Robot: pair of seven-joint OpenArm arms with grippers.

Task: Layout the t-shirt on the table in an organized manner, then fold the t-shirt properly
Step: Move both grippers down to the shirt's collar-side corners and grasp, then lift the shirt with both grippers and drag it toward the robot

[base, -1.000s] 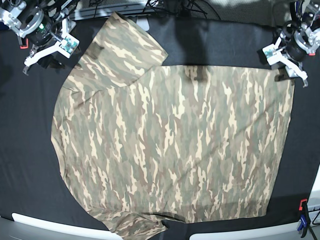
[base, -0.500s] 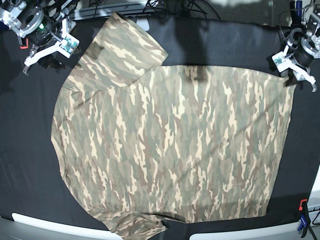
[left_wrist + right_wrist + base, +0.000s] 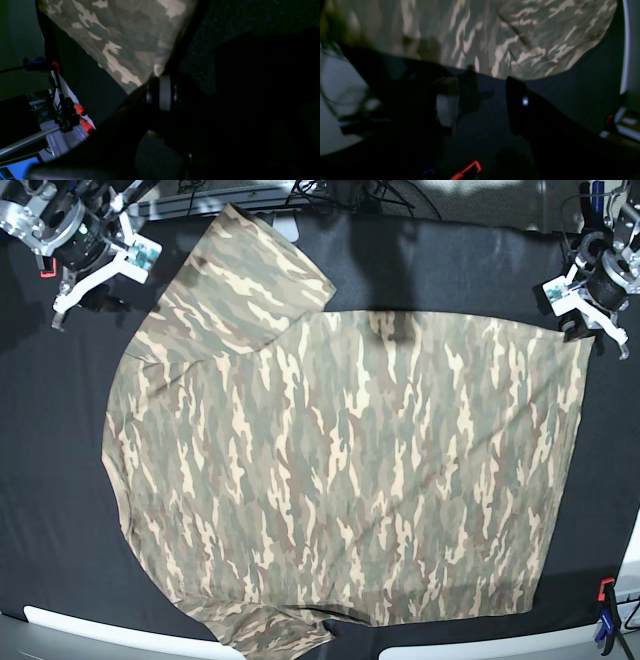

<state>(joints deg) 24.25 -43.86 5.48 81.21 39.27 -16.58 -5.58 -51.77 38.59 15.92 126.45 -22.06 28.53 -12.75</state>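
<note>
The camouflage t-shirt [image 3: 340,470] lies spread flat on the black table [image 3: 60,480], one sleeve at the far side and one at the near edge. Its collar does not show. My left gripper [image 3: 593,332] sits at the shirt's far right corner. In the left wrist view its jaws look shut on that corner of the shirt [image 3: 125,32], beside a pale finger pad [image 3: 165,92]. My right gripper [image 3: 82,292] is open and empty over bare black cloth, left of the far sleeve. In the right wrist view its fingers [image 3: 447,100] stand apart, and the shirt [image 3: 520,37] lies beyond them.
A red and blue clamp [image 3: 605,610] grips the near right table edge, and red-handled clamps [image 3: 80,110] show in the left wrist view. Cables and gear [image 3: 300,195] line the far edge. A white rim [image 3: 110,630] runs along the near edge.
My left gripper has moved right, toward the table's far right corner, and the shirt's corner is drawn out with it. My right gripper has shifted slightly toward the far edge.
</note>
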